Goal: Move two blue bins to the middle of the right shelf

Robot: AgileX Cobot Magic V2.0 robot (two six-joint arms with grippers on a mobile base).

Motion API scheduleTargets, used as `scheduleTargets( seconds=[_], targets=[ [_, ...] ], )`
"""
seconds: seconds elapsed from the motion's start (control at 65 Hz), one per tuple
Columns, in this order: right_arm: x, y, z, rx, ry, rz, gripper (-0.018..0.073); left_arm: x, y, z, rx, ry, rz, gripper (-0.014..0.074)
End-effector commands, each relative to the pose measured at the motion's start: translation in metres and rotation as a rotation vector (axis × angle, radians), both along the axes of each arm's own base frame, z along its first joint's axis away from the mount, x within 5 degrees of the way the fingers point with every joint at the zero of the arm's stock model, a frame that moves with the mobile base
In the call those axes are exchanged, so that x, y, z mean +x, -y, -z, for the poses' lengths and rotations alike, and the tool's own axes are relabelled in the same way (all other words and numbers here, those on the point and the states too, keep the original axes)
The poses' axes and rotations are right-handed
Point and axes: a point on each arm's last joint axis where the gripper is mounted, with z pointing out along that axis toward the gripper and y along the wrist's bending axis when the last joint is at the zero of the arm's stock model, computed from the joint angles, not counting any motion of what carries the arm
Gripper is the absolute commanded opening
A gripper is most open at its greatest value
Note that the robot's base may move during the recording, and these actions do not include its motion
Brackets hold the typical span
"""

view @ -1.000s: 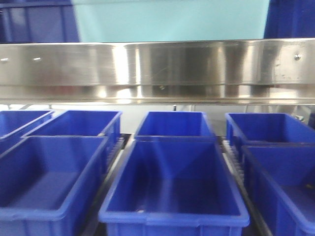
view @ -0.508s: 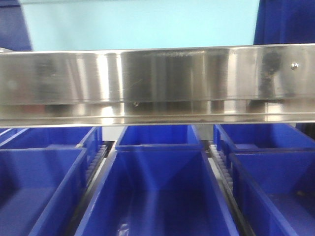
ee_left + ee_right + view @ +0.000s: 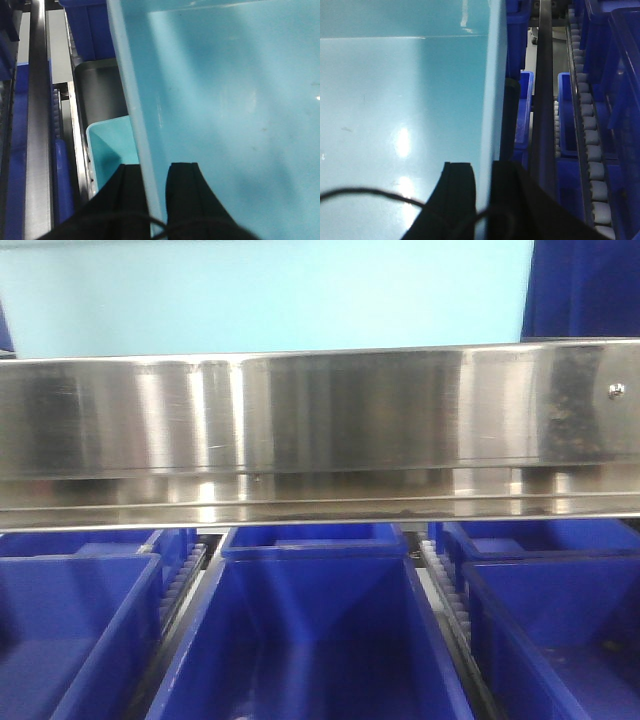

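Two end effectors show, one at the bottom of each wrist view, both black and two-fingered. The left end effector (image 3: 151, 175) is clamped on the left wall of a large pale sky-blue rectangular plastic bin (image 3: 235, 125), with one finger (image 3: 127, 200) outside the wall and the other inside. The right end effector (image 3: 482, 170) is clamped on the opposite, right wall of the same bin, again with one finger on each side. Both point forward along the walls, so the bin is carried between the two arms.

Two pale bins can be counted. The corner of a second pale sky-blue plastic bin (image 3: 107, 145) shows just beside and below the held wall in the left wrist view; whether the two touch cannot be told.

In the front view, one wide shiny stainless-steel front rail (image 3: 320, 430) spans the frame, with one small bolt (image 3: 617, 390) near its right end. A pale blue wall fills the band above it.

Below the rail stand six dark royal-blue plastic bins (image 3: 310, 640), in three columns of two. Two roller tracks (image 3: 185, 575) run between the columns.
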Motion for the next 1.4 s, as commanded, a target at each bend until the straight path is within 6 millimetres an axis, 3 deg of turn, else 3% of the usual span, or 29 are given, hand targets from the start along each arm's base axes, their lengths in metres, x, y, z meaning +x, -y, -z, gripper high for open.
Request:
scheduleTargets(
  seconds=[0.0, 1.384],
  targets=[
    [-0.0029, 0.0039, -0.0134, 0.016, 0.093, 0.009, -0.0153, -0.0058, -0.0011, -0.0089, -0.012, 0.049, 0.014, -0.0111],
    [-0.0029, -0.0006, -0.0144, 0.068, 0.092, -0.019, -0.0153, -0.0065, -0.0014, -0.0077, -0.005, 0.034, 0.014, -0.0111]
  ],
)
